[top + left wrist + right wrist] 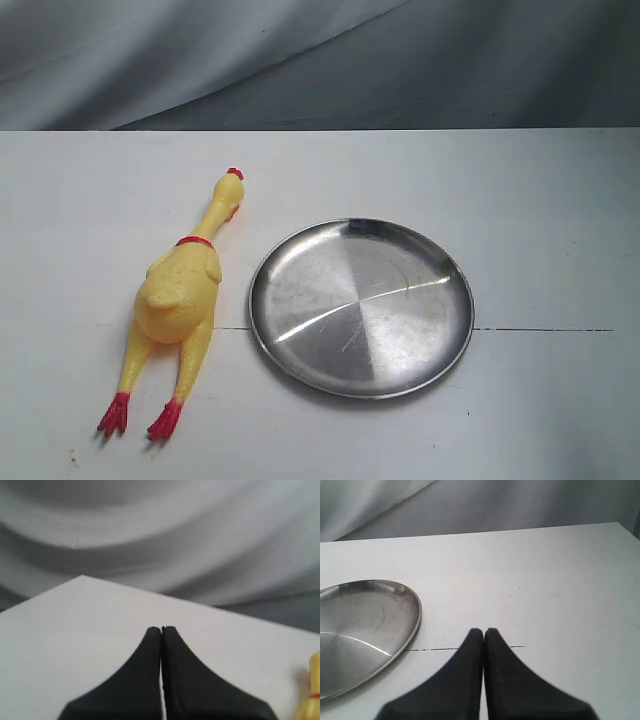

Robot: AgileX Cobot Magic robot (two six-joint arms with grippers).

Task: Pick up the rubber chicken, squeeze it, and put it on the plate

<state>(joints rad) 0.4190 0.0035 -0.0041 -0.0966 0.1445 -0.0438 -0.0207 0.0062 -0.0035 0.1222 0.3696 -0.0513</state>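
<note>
The long yellow rubber chicken with red feet [178, 300] lies flat on the white bench [540, 200], off to one side of the left pincer [161, 629] and clear of it. The round shiny steel plate [360, 305] lies apart, beside the right pincer [483, 630]. Both pincers are pressed fully together, holding nothing, and point toward the grey cloth backdrop [300, 60].

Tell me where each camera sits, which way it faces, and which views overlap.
Exterior view: off the arms, tilted down over the table toward the grey cloth; shows the rubber chicken beside the plate; no robot part.
Left wrist view: on the left arm, low, facing across the table to the cloth, past the shut left gripper.
Right wrist view: on the right arm, low, facing across the table, past the shut right gripper.
Shared: exterior and left wrist both catch the rubber chicken; exterior and right wrist both catch the plate.
</note>
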